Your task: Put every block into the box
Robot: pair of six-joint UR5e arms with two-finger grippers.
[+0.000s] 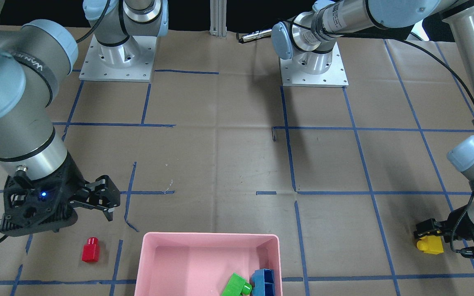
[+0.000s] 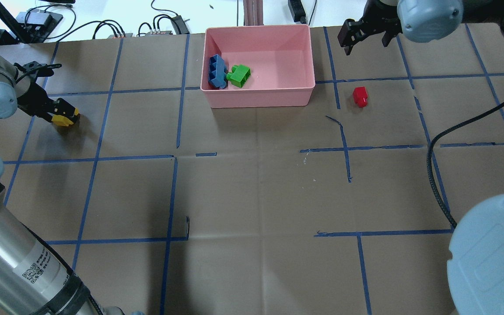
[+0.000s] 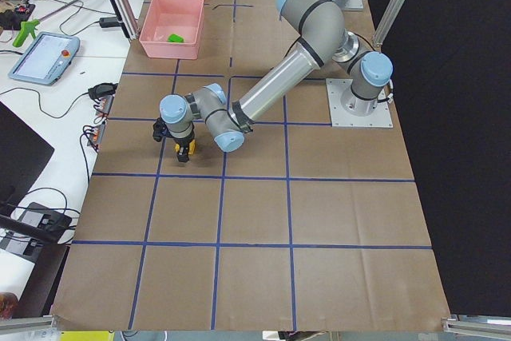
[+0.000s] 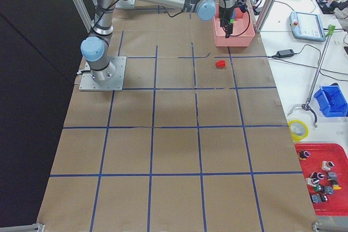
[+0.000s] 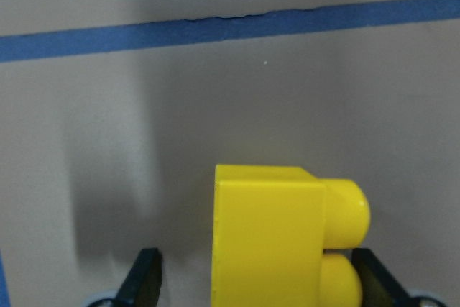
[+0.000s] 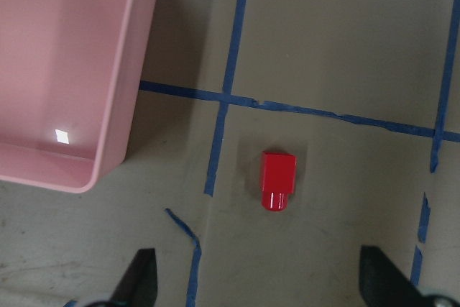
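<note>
Brown-paper bench (image 2: 252,197) with a blue tape grid. Box (image 2: 258,97) sits at the far middle. Blue block (image 2: 217,71) and green block (image 2: 239,75) are inside it, touching each other, by the wall on the robot's left. Two blocks are left out. Yellow block (image 5: 269,235) is well out to the robot's left, lying on its side on the bench with its studs pointing at one finger. Left gripper (image 5: 259,282) straddles it with jaws spread. There's a clear gap on the flat side; on the stud side it's close or just touching, can't say which. Doesn't look clamped. Red block (image 6: 277,179) lies on its side near the box's right wall, apart from it. Right gripper (image 2: 365,43) hangs above the bench beyond the red block, wide open, holding nothing. Step in hand, my read: left arm is picking up the yellow block. Next: close on it, lift enough to clear the box rim, carry it across, release inside. Red would follow: small part, so centre the right gripper over it before closing.
</note>
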